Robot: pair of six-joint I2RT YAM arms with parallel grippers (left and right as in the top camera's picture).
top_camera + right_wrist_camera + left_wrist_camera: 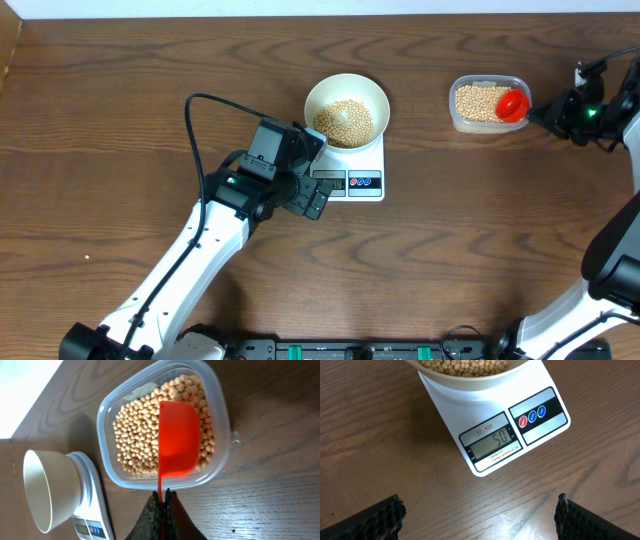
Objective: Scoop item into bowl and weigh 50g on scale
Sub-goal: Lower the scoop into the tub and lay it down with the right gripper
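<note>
Beans (347, 120) sit in the bowl (345, 86) on the scale (372, 160).
Loose, light, quick to roll: I lift them only by scoop (177, 440), handle clamped in my right hand (162, 505); left hand (480, 515) apart.

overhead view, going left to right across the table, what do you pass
left gripper → bowl of beans on the scale → clear container → right gripper, shut on the red scoop

Wooden table (120, 120), two things on it
A white digital scale (372, 160) stood mid-table; a clear plastic container (470, 128) sat well apart, rightward.
</note>
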